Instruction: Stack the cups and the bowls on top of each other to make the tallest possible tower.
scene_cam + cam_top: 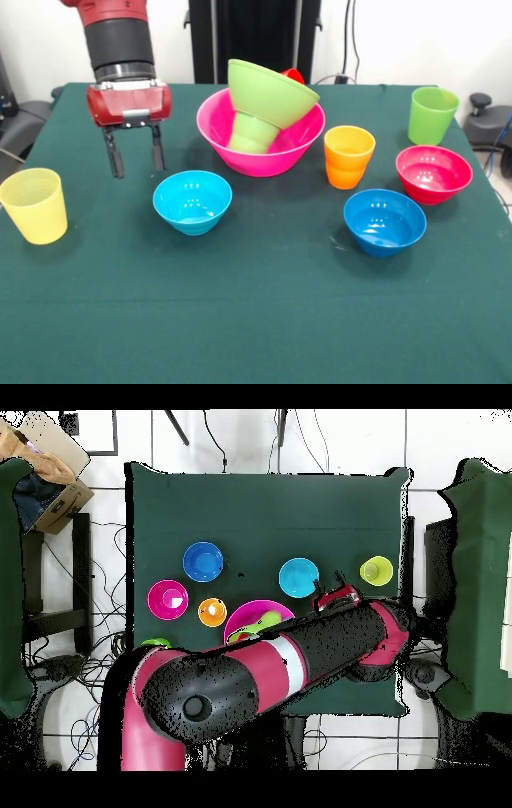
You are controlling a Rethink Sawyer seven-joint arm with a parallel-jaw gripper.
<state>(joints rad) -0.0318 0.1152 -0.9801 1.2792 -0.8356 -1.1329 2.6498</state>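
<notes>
My gripper (136, 166) hangs open and empty above the cloth, between the pale yellow cup (34, 206) and the large pink bowl (264, 164), just behind the light blue bowl (192, 202). Inside the pink bowl a small green cup (253, 133) stands upside down. The lime green bowl (272, 92) sits tilted on it, leaning on the pink rim. A red cup (293, 75) peeks out behind it. The orange cup (349, 156), taller lime cup (433, 114), magenta bowl (433, 173) and darker blue bowl (384, 221) stand apart on the right.
In the overhead view my arm (300, 654) covers much of the pink bowl (243, 616); the gripper (336, 596) lies between the light blue bowl (298, 577) and the yellow cup (376, 570). A green cloth (256, 320) covers the table.
</notes>
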